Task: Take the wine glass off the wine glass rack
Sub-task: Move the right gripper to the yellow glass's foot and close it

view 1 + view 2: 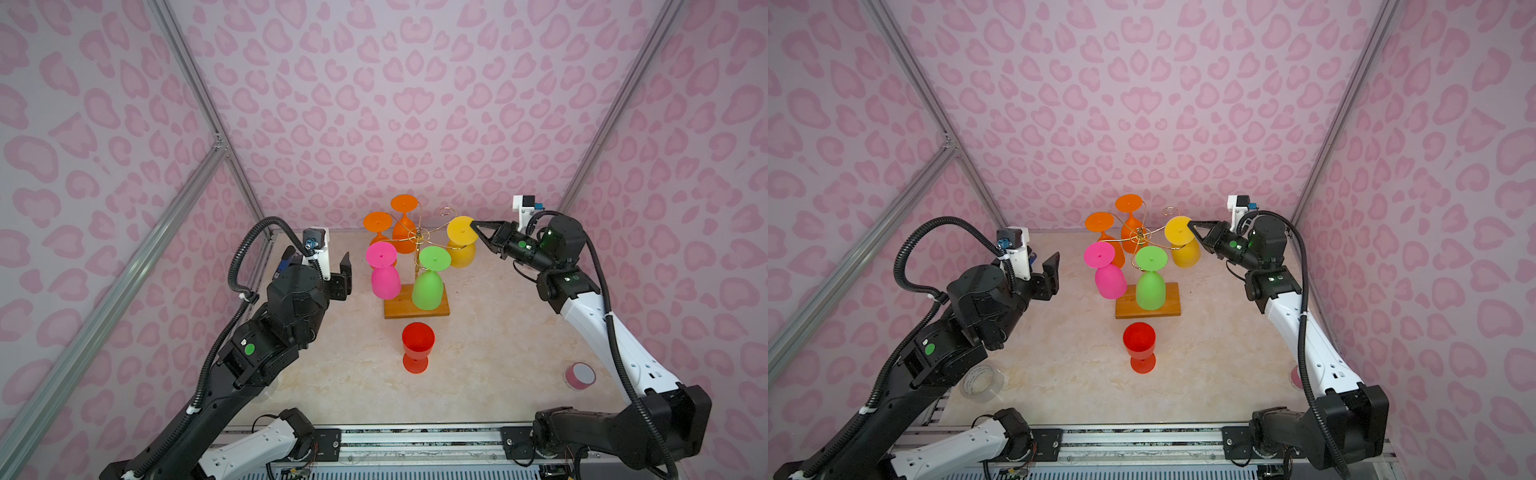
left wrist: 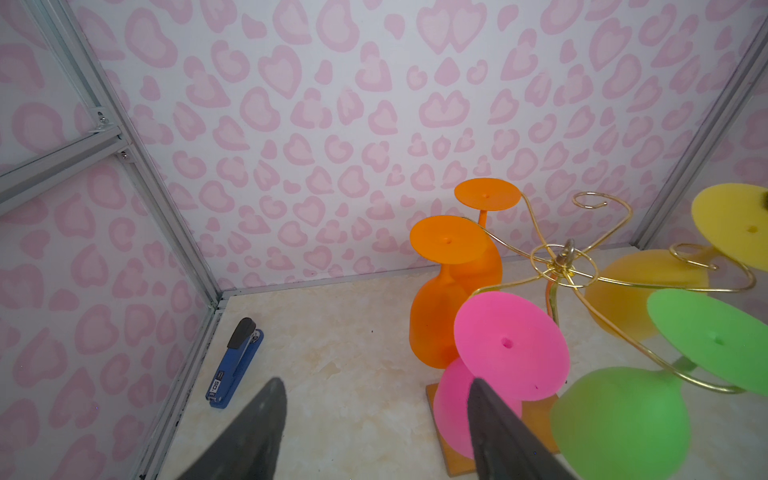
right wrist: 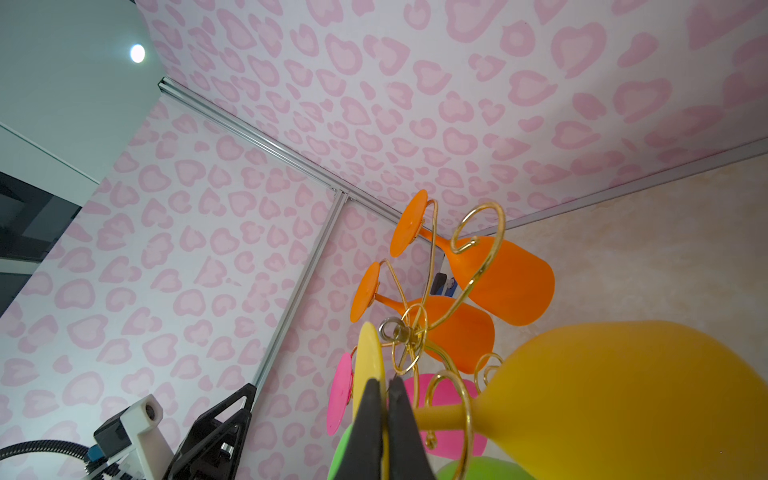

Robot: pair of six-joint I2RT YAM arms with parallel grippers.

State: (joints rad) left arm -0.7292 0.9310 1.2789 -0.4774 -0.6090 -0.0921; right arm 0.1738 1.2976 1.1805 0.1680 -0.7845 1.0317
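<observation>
right hand [image 3: 384, 388] pinched on the foot rim of the yellow glass [image 1: 463, 255], which hangs bowl-down, stem vertical, on the right side of the rack [image 1: 417, 309]; left hand [image 2: 376, 399] spread, farther off.

The right tool [image 3: 385, 388] grips, black fingers [image 3: 365, 432] pinched shut, the rim of the round foot of a yellow plastic wine glass [image 3: 623, 395], its stem resting in a curled arm of the thin gold wire wine glass rack [image 3: 401, 332]. Two orange plastic wine glasses [image 3: 511, 278] and a pink wine glass [image 3: 338, 395] hang beyond, over the beige marbled tabletop [image 3: 644, 249].
</observation>
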